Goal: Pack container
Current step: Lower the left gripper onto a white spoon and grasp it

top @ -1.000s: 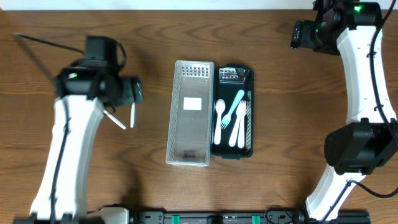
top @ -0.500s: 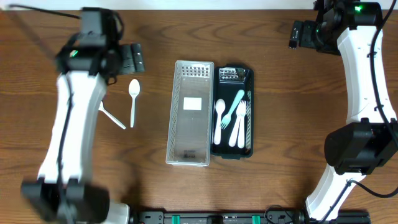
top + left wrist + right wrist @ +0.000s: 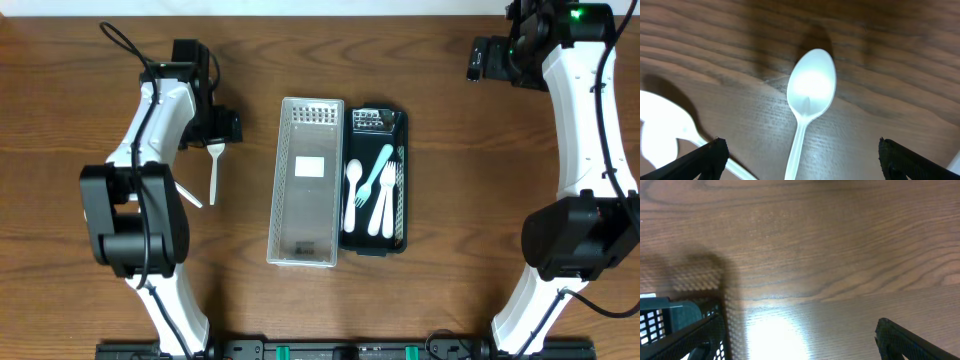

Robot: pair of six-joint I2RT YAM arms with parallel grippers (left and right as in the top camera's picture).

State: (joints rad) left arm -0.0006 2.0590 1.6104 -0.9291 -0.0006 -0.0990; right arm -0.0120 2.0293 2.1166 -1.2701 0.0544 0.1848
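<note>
- White plastic spoon (image 3: 810, 85) was seen flat on the table (image 3: 450, 200), well left of the black cutlery tray (image 3: 374, 250).
- Left gripper (image 3: 802, 152) was held spread, empty, astride its handle; a low, centred closing was judged best.

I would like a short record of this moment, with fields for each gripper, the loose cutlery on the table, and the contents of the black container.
left gripper: open, one finger on each side of the loose white spoon, not shut on it
right gripper: open, holding nothing, over the table
loose cutlery: loose white spoon; second white utensil beside it, type unclear
black container: packed white spoon, teal utensil, white forks
grey mesh tray: against the container, on the left arm's side, no cutlery in it
</note>
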